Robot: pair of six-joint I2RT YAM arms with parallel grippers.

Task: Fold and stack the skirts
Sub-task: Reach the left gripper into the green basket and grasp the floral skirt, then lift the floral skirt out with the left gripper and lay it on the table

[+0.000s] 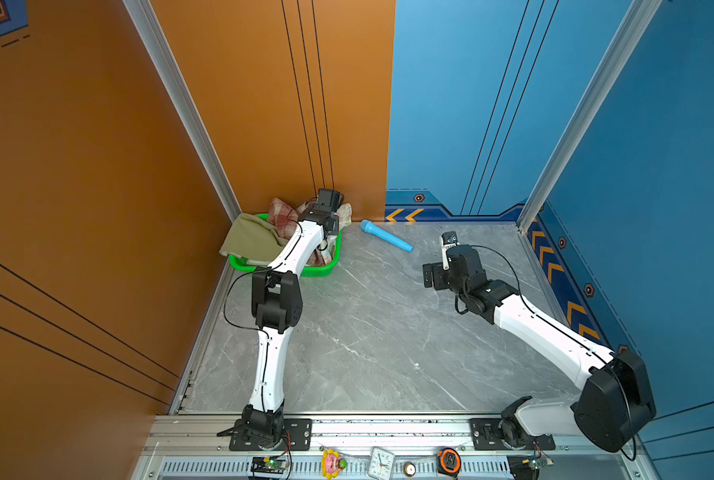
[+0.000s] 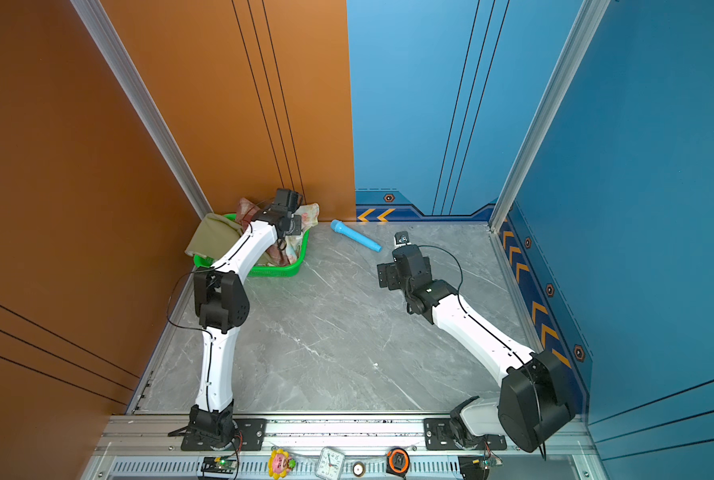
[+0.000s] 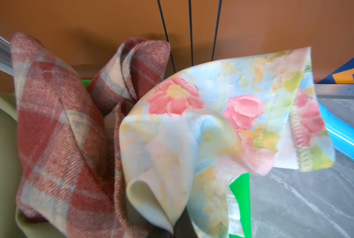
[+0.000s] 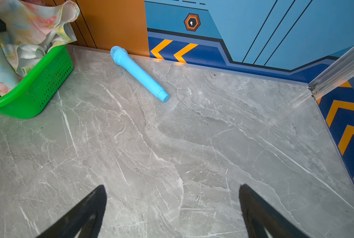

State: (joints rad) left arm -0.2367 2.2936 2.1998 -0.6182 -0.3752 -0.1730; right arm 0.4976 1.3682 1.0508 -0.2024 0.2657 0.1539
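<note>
Where my right arm hangs nearest, right gripper [image 4: 172, 187]: black fingers spread wide above the grey veined marble table [image 4: 192, 134], nothing held.
Beyond it, light-blue plastic tube [image 4: 139, 74]: smooth, lying diagonally, domed mesh head toward the back wall.
Far left corner, green mesh basket [image 4: 38, 90]: three crumpled skirts; I cannot tell their long axes.
Olive skirt [image 1: 251, 239]: plain, draped over the rim.
Plaid skirt [image 3: 54, 127]: woolly red-and-cream twill, upright folds.
Floral skirt [image 3: 202, 127]: thin pastel, overlocked hem, pinched in my closed left gripper [image 3: 181, 224].
</note>
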